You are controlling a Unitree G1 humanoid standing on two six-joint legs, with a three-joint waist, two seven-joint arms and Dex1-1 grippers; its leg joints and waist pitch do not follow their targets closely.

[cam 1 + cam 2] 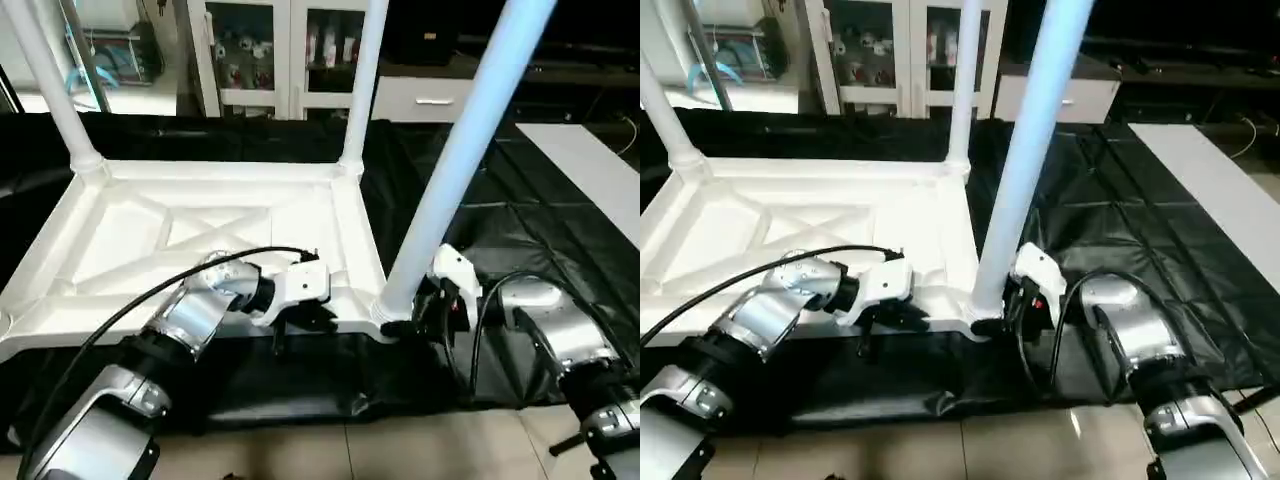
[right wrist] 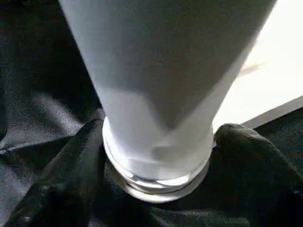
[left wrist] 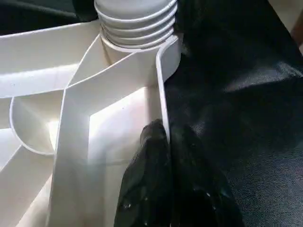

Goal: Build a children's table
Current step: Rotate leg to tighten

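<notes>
The children's table's white tabletop (image 1: 200,230) lies underside up on the black cloth, its X ribs showing. Three white legs stand in corner sockets: far left (image 1: 50,80), far right (image 1: 362,80) and near right (image 1: 460,150). My left gripper (image 1: 300,320) is shut on the tabletop's near rim, with one finger (image 3: 147,161) inside the wall and the other outside it, close to the near right socket. My right gripper (image 1: 425,310) reaches in from the right. Its fingers (image 2: 75,156) press on both sides of the near right leg's base, just above the threaded collar.
A black cloth (image 1: 520,230) covers the work table. A flat white panel (image 1: 590,170) lies on it at the right. White glass-door cabinets (image 1: 270,50) stand behind. The work table's front edge runs right below my forearms, with tiled floor (image 1: 350,450) beneath.
</notes>
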